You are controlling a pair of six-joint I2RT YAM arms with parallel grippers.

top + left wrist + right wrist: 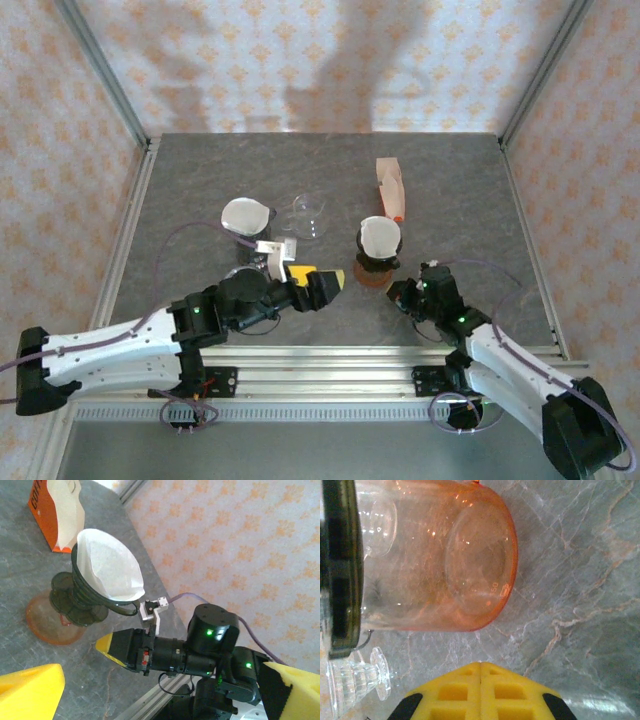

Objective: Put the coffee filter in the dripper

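Left wrist view: the coffee filter (107, 567) sat in the dripper (85, 597). Jaws of the left gripper (318, 280) stood wide and empty; those of the right gripper (480, 680) met. Withdrawal should avoid brushing the filter.

Through the left wrist camera I can read dark capital letters on the side of the orange box (41, 522). They start "COFF", and the rest is cut off at the edge of the picture. Through the right wrist camera I see a small pale figure printed sideways on the wall of the orange glass jug (435, 555), close to its base. It looks like "50". From the top camera the print is too small for me to read.
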